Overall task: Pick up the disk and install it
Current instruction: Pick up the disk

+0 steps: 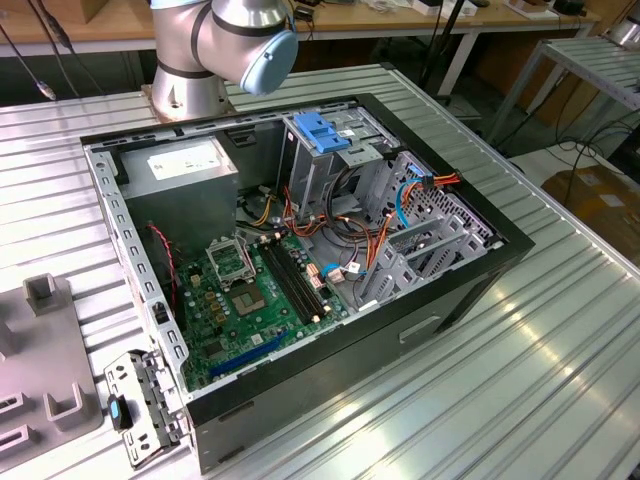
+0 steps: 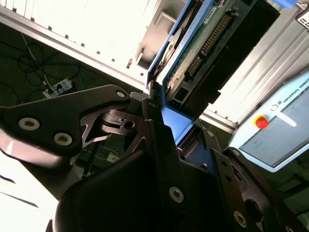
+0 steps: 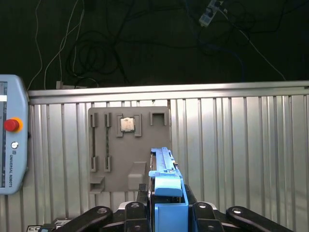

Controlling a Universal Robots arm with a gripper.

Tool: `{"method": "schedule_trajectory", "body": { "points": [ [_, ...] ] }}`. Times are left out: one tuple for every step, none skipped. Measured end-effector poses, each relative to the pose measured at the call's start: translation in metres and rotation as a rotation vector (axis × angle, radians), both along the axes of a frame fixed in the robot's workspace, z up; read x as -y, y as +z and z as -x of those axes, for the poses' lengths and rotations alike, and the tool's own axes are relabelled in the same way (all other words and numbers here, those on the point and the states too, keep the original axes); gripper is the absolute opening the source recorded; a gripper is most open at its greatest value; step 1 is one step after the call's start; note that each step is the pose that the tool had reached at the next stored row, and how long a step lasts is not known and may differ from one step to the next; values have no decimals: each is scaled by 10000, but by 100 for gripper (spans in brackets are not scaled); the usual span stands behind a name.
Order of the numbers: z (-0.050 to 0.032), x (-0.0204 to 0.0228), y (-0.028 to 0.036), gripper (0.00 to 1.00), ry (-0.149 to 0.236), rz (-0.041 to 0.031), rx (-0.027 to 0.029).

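In both wrist views my gripper (image 3: 166, 205) is shut on the disk (image 3: 165, 176), which stands edge-on between the black fingers (image 2: 153, 126). In the first wrist view its blue plastic rail faces the camera. The second wrist view shows the disk (image 2: 212, 43) from below, with its green circuit board, connector row and blue rail. It hangs in the air above the ribbed metal table (image 3: 231, 145), over a grey fixture plate (image 3: 108, 145). The open computer case (image 1: 300, 250) lies on the table in the exterior view, with its drive cage (image 1: 322, 150) under a blue plastic top.
A small square chip (image 3: 127, 124) sits on the fixture plate. A teach pendant (image 3: 9, 140) lies at the table's edge. Inside the case are a grey power-supply box (image 1: 190, 170), a motherboard (image 1: 250, 290) and loose cables (image 1: 400, 200). The arm's base (image 1: 215, 50) stands behind the case.
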State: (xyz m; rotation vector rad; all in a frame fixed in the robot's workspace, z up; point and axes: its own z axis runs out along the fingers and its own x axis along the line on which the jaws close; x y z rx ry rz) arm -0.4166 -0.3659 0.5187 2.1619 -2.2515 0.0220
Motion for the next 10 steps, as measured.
{"method": "schedule_trajectory", "body": {
  "points": [
    [-4,0,0,37,0,0,0],
    [-7,0,0,37,1,1,-1],
    [-11,0,0,37,0,0,0],
    [-18,0,0,37,1,0,-1],
    [-23,0,0,37,0,0,-1],
    [-28,1,0,37,1,0,0],
    [-35,0,0,37,0,0,1],
    [-39,0,0,37,1,0,0],
    [-45,0,1,37,1,0,-1],
    [-49,0,0,37,1,0,-1]
  ]
}}
